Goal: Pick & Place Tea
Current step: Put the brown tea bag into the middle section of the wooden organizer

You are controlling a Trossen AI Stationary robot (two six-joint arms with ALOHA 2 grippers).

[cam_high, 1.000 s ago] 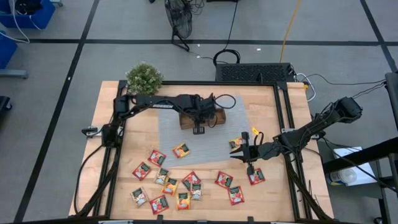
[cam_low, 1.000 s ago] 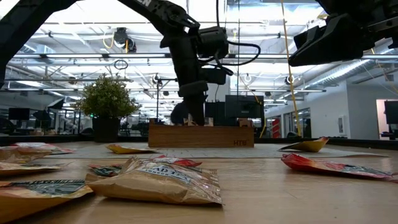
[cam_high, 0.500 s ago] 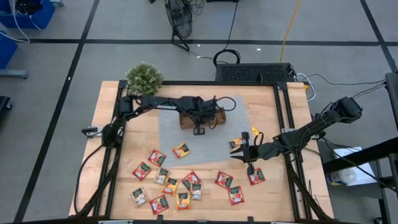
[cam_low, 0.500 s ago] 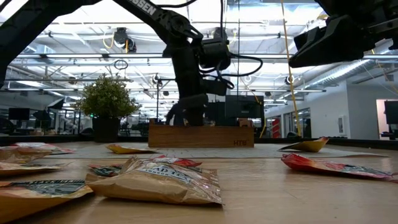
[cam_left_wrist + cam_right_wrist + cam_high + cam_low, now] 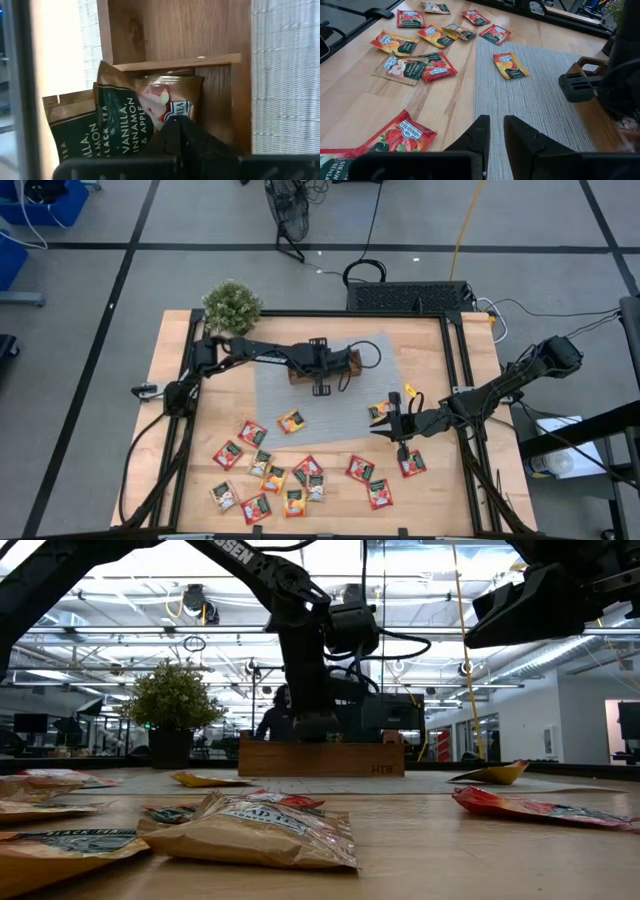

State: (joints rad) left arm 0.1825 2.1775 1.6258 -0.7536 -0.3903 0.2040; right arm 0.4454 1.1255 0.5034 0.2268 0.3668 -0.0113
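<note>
The brown wooden tray (image 5: 345,367) stands on a grey mat (image 5: 300,400) at the table's far middle. My left gripper (image 5: 176,127) is shut and points steeply down into one tray compartment. In that compartment a dark green tea packet (image 5: 117,120) and a pale-centred one (image 5: 167,100) stand on edge, leaning on the wall. Several red, green and orange tea packets (image 5: 290,475) lie flat on the near half of the table. My right gripper (image 5: 495,131) hovers over the mat's right edge with a narrow gap between its fingers, which are empty. My left gripper's shut fingertips (image 5: 175,131) come from above, right in front of the pale-centred packet's lower edge (image 5: 172,114) inside the compartment. Whether they touch it I cannot tell, because the fingers themselves cover the spot.
A potted plant (image 5: 232,305) stands at the far left corner. Two orange packets lie on the mat, and a red one (image 5: 400,135) on the wood near my right gripper. Black frame rails (image 5: 455,360) border the table.
My left gripper has sunk toward the tray and tipped its wrist, so its fingers now reach into the compartment; it stays shut. My right gripper has kept still.
</note>
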